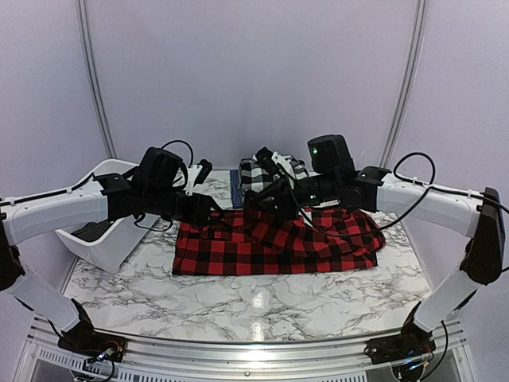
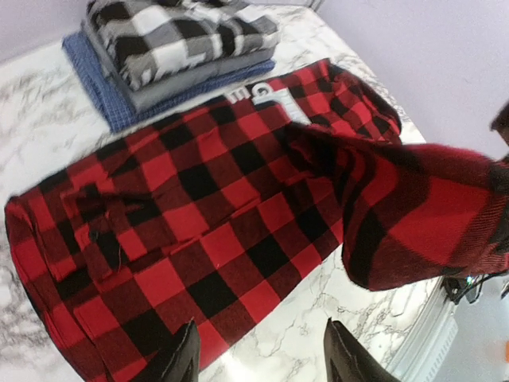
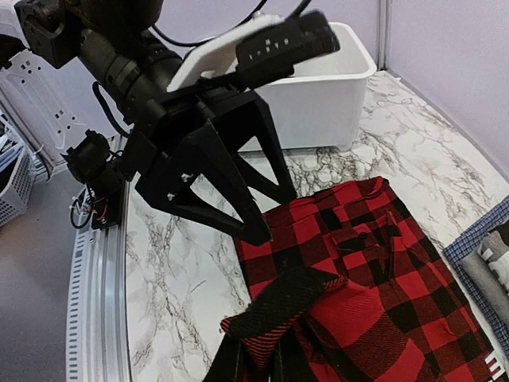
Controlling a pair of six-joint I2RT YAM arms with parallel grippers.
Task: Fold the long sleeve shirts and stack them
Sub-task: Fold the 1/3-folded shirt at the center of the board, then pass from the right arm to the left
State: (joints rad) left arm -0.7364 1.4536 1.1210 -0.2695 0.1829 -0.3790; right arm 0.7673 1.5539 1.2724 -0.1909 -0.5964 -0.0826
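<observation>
1. We are folding the red shirt (image 1: 270, 243). It lies flat in the middle of the desk (image 1: 238, 310), just in front of the stack (image 2: 175, 48) at the far side.
2. Our right pincer (image 3: 253, 360) pinches the sleeve (image 3: 278, 306) and lifts it. Our left pincer (image 2: 258, 334) is spread and holds nothing.
3. Next, we think, the sleeve must go flat across the shirt.
4. The left wrist view best shows the stack's plaid, grey and blue layers. The right wrist and top views show the tub (image 3: 318, 87) well.

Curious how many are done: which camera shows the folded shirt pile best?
Left wrist: the pile shows three layers, plaid over grey over blue. From above, the right arm hides part; right wrist catches only a corner.
</observation>
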